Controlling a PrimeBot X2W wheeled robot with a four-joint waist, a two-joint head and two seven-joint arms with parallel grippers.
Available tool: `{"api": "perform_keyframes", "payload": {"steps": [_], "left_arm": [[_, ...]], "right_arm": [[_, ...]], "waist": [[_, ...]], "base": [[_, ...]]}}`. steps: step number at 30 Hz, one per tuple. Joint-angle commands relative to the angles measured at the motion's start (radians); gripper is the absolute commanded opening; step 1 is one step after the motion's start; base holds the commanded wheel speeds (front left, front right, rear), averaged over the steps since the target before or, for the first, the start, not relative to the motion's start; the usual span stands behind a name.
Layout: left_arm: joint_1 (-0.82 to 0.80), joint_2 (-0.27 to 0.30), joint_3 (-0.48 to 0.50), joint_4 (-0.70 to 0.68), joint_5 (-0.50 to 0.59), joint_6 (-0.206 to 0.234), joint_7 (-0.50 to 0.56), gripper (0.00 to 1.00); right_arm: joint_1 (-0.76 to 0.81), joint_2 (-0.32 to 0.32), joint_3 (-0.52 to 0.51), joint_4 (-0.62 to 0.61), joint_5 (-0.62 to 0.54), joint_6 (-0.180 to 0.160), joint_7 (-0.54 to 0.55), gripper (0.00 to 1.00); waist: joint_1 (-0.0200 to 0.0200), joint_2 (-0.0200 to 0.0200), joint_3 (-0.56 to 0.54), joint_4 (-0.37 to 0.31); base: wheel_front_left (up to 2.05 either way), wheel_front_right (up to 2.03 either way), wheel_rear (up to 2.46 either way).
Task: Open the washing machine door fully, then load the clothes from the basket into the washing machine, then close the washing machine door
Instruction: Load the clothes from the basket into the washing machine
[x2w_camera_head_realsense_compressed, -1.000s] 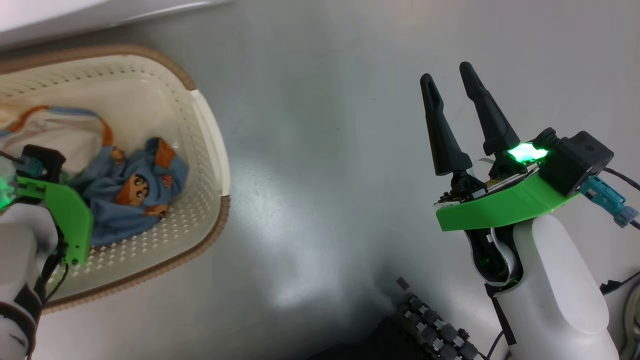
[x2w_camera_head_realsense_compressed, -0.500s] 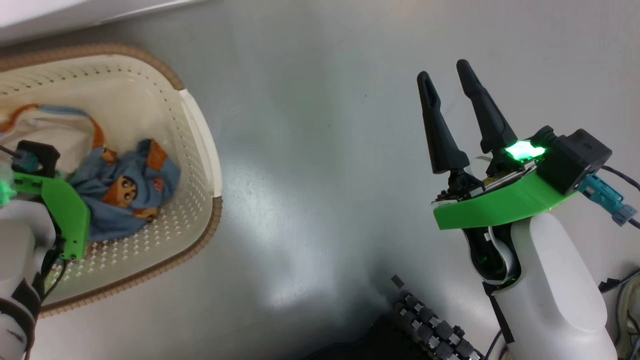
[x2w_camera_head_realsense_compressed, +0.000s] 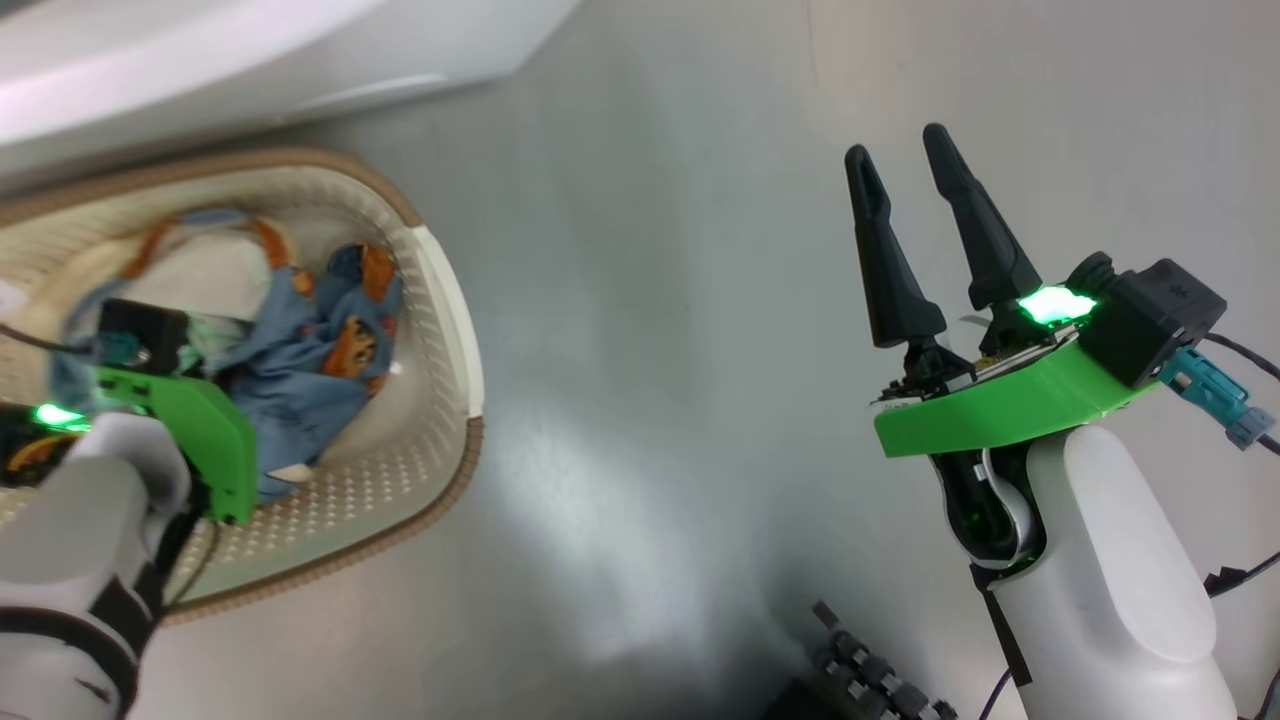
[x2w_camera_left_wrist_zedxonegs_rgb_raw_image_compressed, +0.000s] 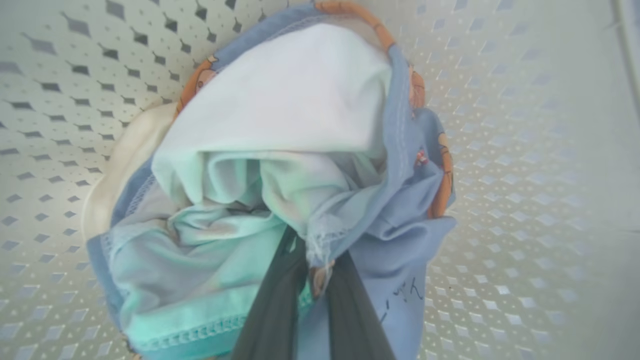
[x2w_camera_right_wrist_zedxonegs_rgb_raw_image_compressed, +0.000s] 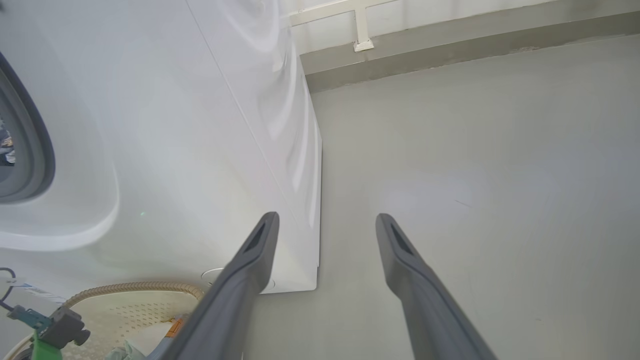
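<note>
The cream perforated basket (x2w_camera_head_realsense_compressed: 445, 300) stands on the floor at the left, below the white washing machine (x2w_camera_head_realsense_compressed: 250, 50). Blue clothes (x2w_camera_head_realsense_compressed: 320, 370) with orange figures lie bunched inside it. My left arm's green wrist mount (x2w_camera_head_realsense_compressed: 200, 440) reaches down into the basket, hiding the fingers. In the left wrist view my left gripper (x2w_camera_left_wrist_zedxonegs_rgb_raw_image_compressed: 316, 250) is shut on the clothes (x2w_camera_left_wrist_zedxonegs_rgb_raw_image_compressed: 280, 150), white patch uppermost, with the basket (x2w_camera_left_wrist_zedxonegs_rgb_raw_image_compressed: 525, 150) wall behind. My right gripper (x2w_camera_head_realsense_compressed: 897, 145) is open over bare floor. It (x2w_camera_right_wrist_zedxonegs_rgb_raw_image_compressed: 327, 218) faces the washing machine (x2w_camera_right_wrist_zedxonegs_rgb_raw_image_compressed: 200, 125) corner. The door is out of view.
The grey gasket (x2w_camera_right_wrist_zedxonegs_rgb_raw_image_compressed: 35, 150) curves at the left edge of the right wrist view. Grey floor (x2w_camera_head_realsense_compressed: 650, 300) stretches between basket and right arm. A dark ribbed part of my base (x2w_camera_head_realsense_compressed: 870, 680) sits at the bottom. A wall skirting (x2w_camera_right_wrist_zedxonegs_rgb_raw_image_compressed: 450, 45) runs behind the machine.
The camera has shifted, bringing more of the washing machine into view. The clothes, lying spread before, are now gathered up against my left gripper. The right gripper has stayed as it was.
</note>
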Motion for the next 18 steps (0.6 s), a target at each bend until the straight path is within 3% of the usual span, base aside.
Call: {"api": "perform_keyframes", "payload": {"steps": [1,12,18], "left_arm": [[0.032,0.020,0.011,-0.017,-0.015,-0.002,-0.024,0.00],[0.124,-0.019,-0.013,-0.125,-0.107,-0.002,-0.143,0.00],[0.208,0.002,0.092,-0.269,-0.097,0.000,-0.149,0.00]], "right_arm": [[0.044,0.001,0.012,-0.013,-0.004,0.010,-0.005,1.00],[0.090,-0.041,-0.006,0.021,0.001,0.010,-0.005,1.00],[0.128,-0.072,-0.013,0.037,0.007,0.010,-0.005,1.00]], "waist": [[0.0000,0.0000,-0.064,0.036],[0.0000,0.0000,-0.262,0.117],[0.0000,0.0000,-0.376,0.159]], "base": [[0.00,0.00,0.00],[0.00,0.00,0.00],[0.00,0.00,0.00]]}}
